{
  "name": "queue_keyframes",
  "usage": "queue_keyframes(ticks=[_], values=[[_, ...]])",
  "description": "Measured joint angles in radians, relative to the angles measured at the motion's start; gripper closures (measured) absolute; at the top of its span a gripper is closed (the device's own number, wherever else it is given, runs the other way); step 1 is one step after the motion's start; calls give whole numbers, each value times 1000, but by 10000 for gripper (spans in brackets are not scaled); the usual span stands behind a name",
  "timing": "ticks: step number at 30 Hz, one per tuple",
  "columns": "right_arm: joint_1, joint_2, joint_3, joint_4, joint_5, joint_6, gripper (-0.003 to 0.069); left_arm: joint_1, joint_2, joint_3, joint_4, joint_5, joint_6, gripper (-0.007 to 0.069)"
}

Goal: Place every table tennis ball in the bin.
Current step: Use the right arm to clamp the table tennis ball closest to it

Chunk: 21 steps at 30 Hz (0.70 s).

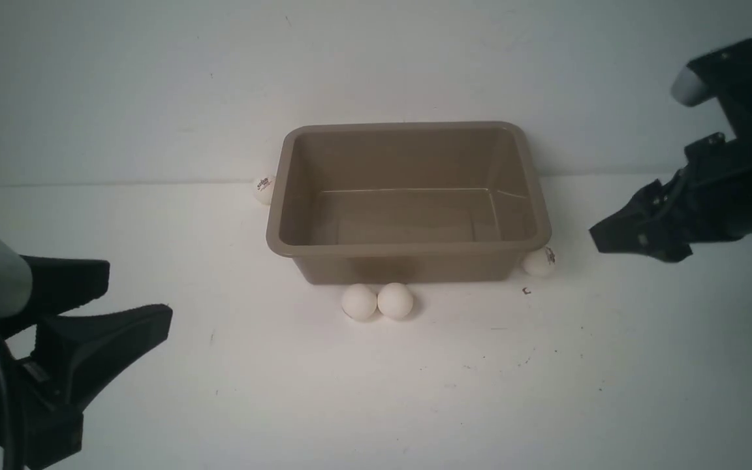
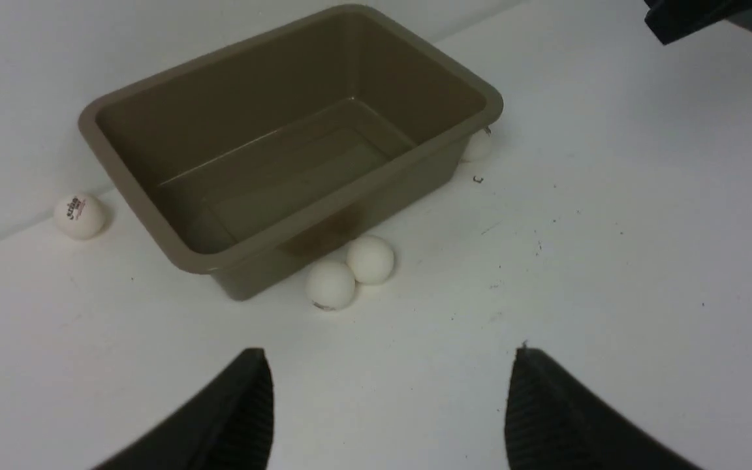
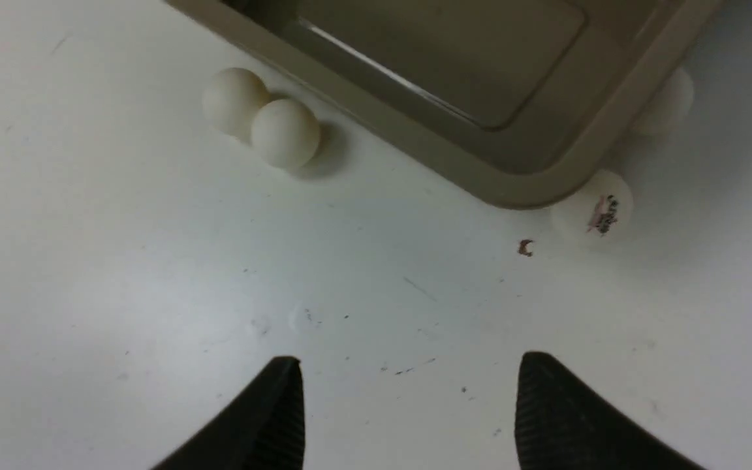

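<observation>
Bin (image 1: 408, 247) empty, on desk (image 1: 376, 405) by the back wall. Front view, four balls outside it: touching pair (image 1: 358, 301) at near wall, corner ball (image 1: 538, 262) at near right corner, logo ball (image 1: 263, 188) at far left corner. Right wrist view alone shows a fifth ball (image 3: 666, 104) along the right wall. Left pincer (image 1: 139, 301) and right pincer (image 1: 601, 238) both spread, holding nothing, well apart from the balls.

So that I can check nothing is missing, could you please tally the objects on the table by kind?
Bin: 1
Table tennis balls: 5 (one at the far left corner, two in front, one at the near right corner, one by the right wall, seen only from the right wrist)
Total: 6
</observation>
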Motion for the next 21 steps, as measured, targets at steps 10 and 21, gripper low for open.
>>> queue_keyframes(ticks=[10, 21], values=[[-220, 92, 0, 362, 90, -467, 260, 0, 0, 0, -31, -17, 36, 188], [-265, 314, -2, 510, 125, -706, 249, 0, 0, 0, -68, -20, 45, 188]])
